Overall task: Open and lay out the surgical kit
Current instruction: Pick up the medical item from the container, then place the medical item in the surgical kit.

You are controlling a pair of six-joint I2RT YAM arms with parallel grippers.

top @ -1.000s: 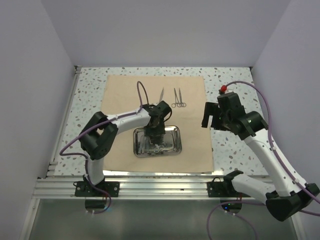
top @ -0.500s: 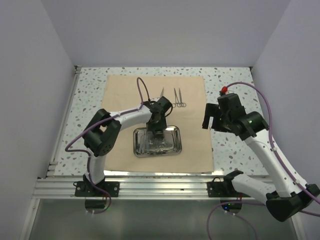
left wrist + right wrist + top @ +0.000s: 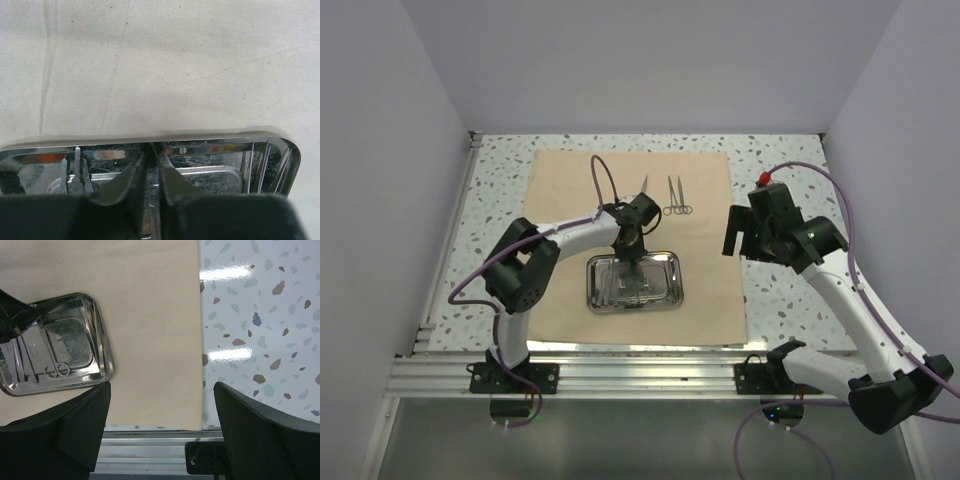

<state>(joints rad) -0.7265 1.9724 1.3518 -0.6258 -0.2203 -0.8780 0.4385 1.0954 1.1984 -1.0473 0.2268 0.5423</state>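
Observation:
The tan cloth wrap point(image 3: 570, 180) lies spread flat on the table. The steel tray point(image 3: 672, 285) sits on its near half and holds several slim instruments point(image 3: 55, 369). Scissors point(image 3: 677, 196) and one more slim tool point(image 3: 643, 187) lie on the cloth beyond the tray. My left gripper point(image 3: 632, 250) hangs over the tray's far rim point(image 3: 210, 142). Its fingers point(image 3: 172, 175) stand almost together, with a thin steel instrument point(image 3: 152, 190) pinched between them. My right gripper point(image 3: 160, 390) hovers wide open above the cloth's right edge, holding nothing.
Speckled tabletop point(image 3: 780, 300) shows to the right of the cloth and in a strip on its left. An aluminium rail point(image 3: 640, 375) runs along the near edge. White walls enclose the table on three sides.
My left gripper has shifted from the tray's middle toward its far rim, and its jaws have closed on a thin instrument. My right arm has barely shifted.

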